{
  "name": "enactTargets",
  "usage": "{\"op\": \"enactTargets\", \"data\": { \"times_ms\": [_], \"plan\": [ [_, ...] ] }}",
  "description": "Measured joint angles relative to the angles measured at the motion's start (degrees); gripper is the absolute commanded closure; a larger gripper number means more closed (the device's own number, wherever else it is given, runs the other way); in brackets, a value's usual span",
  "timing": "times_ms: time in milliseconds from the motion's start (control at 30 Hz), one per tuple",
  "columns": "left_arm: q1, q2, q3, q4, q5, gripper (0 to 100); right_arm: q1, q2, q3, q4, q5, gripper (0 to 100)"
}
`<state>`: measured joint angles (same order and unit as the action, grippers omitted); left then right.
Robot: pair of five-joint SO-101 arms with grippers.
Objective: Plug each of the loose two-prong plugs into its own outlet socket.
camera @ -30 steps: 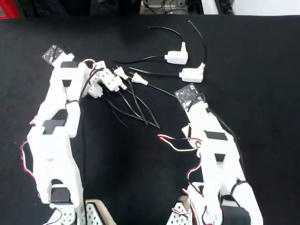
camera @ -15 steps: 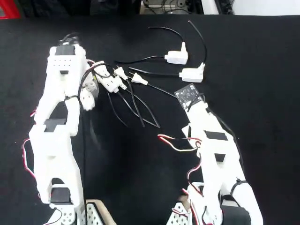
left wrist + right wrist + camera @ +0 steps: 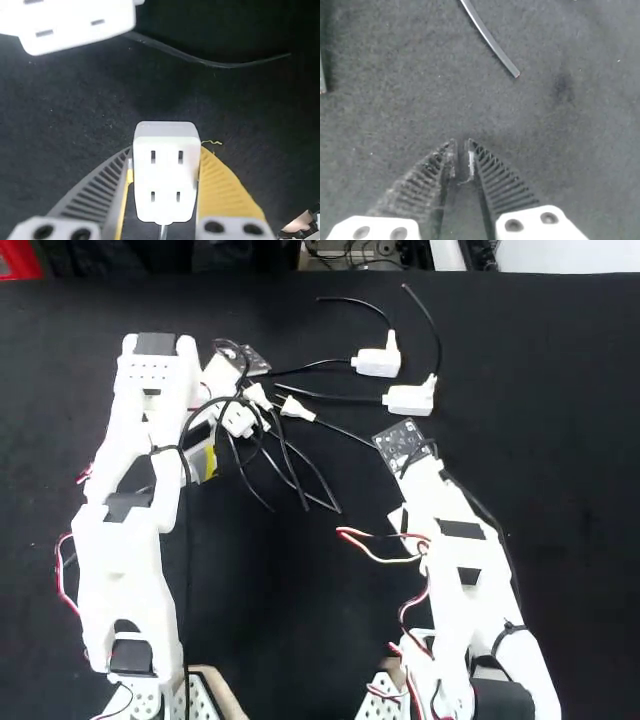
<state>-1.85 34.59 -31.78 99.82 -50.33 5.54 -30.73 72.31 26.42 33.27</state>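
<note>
The white outlet block point(image 3: 164, 170) sits between the fingers of the left gripper point(image 3: 165, 150). The gripper is closed tight on its 2 sides, with 1 grey finger point(image 3: 100, 185) and 1 yellow finger point(image 3: 220, 185). The block's face shows 4 slots in 2 pairs. The black worktop point(image 3: 75, 110) is under it. A second white outlet block point(image 3: 65, 22) lies near, past the held one, with a black cord point(image 3: 210, 60) beside it.

From above, 1 loose two-prong plug point(image 3: 258, 395) and another plug point(image 3: 296, 410) lie side by side on the worktop, close to the far end of the left arm point(image 3: 130, 520). Their black cords run toward the middle. 2 bigger white blocks with cords point(image 3: 377, 362) point(image 3: 410, 397) lie farther off, apart from the plugs.

The left arm is stretched along its side of the worktop and bends over at the far end. The right arm point(image 3: 460, 570) leans from the near edge toward the middle. The right gripper point(image 3: 461, 145) points down at the worktop. Its fingers almost touch, with a thin slit between them, and it holds nothing. A loose cord end point(image 3: 490, 42) lies ahead of it.
</note>
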Motion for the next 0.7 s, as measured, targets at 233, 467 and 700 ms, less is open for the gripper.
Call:
{"op": "enactTargets", "data": {
  "times_ms": [233,467,700],
  "plan": [
    [0.0,0.0,-0.2,0.1,-0.2,71,0.0,0.0,0.0,0.0,0.0,96.8],
    [0.0,0.0,-1.5,0.1,0.9,70,0.0,0.0,0.0,0.0,0.0,96.8],
    [0.0,-5.5,-0.6,0.1,14.0,70,0.0,-0.3,0.0,0.0,0.0,96.6]
  ]
}}
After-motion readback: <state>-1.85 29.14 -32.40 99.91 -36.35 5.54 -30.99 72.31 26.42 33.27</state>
